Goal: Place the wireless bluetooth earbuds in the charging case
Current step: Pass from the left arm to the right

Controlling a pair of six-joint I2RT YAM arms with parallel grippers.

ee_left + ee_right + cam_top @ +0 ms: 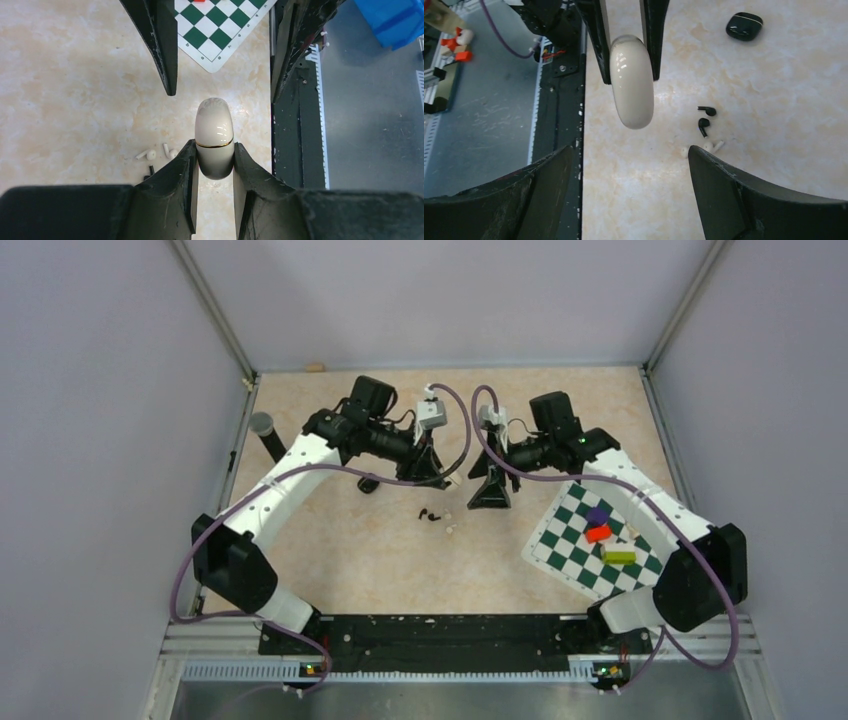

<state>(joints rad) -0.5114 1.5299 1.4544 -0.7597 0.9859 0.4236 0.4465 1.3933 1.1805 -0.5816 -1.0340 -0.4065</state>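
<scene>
Pinched tight between the jaws of my left gripper (214,150) is a glossy white case (214,135). It is closed, with a thin gold seam around it. Roughly half of it sticks out past my fingertips, and it hangs in the air above the table (340,560). The jaws of my right gripper (630,150) are spread wide with nothing between them. They point at the free rounded end of the white case and stop just short of it.

The two black earbuds (703,126) lie loose on the table, below the white case and a little toward my bases. They are near each other but not touching. Some small white earbuds (714,146) are huddled just to the right of them. I cannot count those for sure.

The black charging case (744,26) sits on the table with its lid down. It is on the side of the white case away from my right gripper, beyond my left fingers (596,45) and well apart from the black earbuds.

A green-and-white checkered mat (560,540) lies well away from the white case on my right side. It carries a purple block (598,515), a red block (598,533) and a yellow-green block (619,556).
</scene>
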